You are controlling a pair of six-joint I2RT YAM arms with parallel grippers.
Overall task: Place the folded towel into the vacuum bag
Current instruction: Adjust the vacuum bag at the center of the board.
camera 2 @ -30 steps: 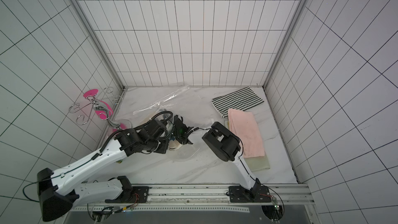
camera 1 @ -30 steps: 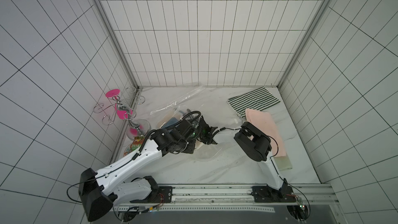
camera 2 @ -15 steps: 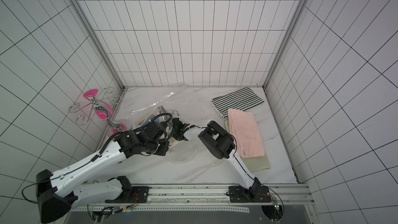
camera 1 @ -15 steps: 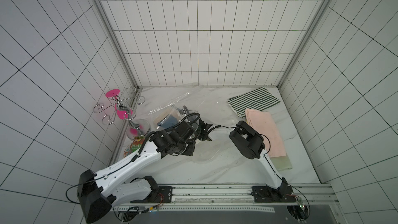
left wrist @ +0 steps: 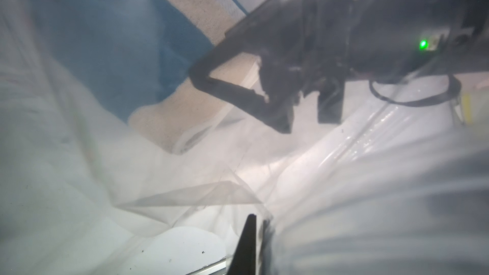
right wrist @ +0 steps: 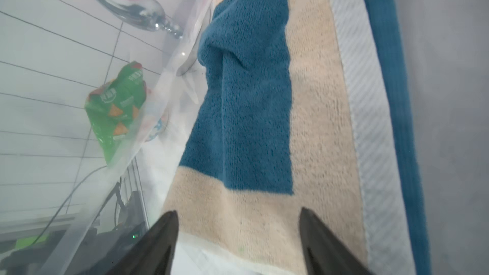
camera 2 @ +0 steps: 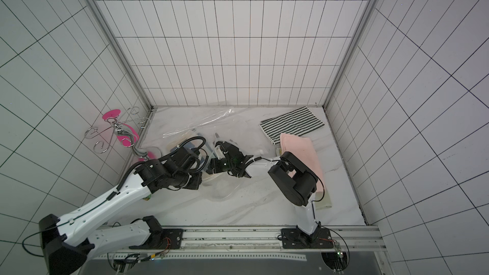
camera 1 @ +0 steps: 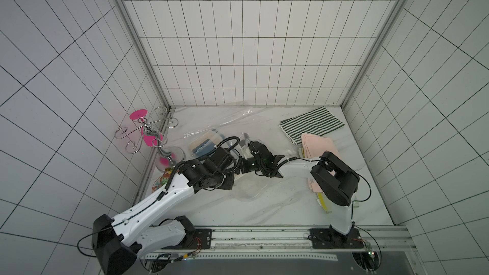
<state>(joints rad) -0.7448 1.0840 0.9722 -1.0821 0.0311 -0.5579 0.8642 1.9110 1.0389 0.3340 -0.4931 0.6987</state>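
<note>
The folded towel [right wrist: 251,101], blue and beige, lies inside the clear, crinkly vacuum bag [camera 1: 219,123], left of the table's middle in both top views [camera 1: 205,144] [camera 2: 176,142]. My right gripper [right wrist: 238,211] reaches into the bag and stands open just over the towel's beige edge, with nothing between its fingers; a top view shows it [camera 1: 248,144] beside the towel. My left gripper [left wrist: 258,216] is shut on a fold of the bag's film [left wrist: 185,197] at the mouth, close under the right wrist. The towel [left wrist: 105,35] shows blurred through the plastic.
A striped towel [camera 1: 312,124] and a pink towel [camera 1: 317,144] lie at the right, partly under the right arm. A metal hook stand with pink discs [camera 1: 148,133] and a green snack packet [right wrist: 116,107] sit against the left wall. The arms' rail [camera 1: 264,236] runs along the front.
My right gripper moved a little to the right, and opened and let go of the towel. The left gripper kept its hold on the bag's edge.
</note>
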